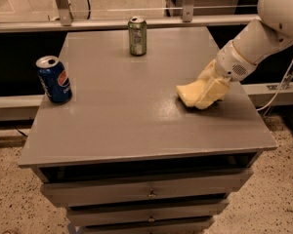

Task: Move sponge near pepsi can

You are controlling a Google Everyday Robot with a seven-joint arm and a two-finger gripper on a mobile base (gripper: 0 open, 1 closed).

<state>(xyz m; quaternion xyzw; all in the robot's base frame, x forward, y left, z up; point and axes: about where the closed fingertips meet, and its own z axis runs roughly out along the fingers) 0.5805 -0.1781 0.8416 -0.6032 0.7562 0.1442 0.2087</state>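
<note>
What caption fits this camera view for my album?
Gripper at the sponge on the gray table's right side, pepsi can standing far left.

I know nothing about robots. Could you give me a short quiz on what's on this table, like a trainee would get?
1. How many cans stand upright on the table?
2. True or false: the sponge lies touching the blue can.
3. Where is the end effector? A) at the sponge B) touching the blue can C) high above the table's middle

Key: 1 two, the blue can and a green can; 2 false, they sit far apart; 3 A.
</note>
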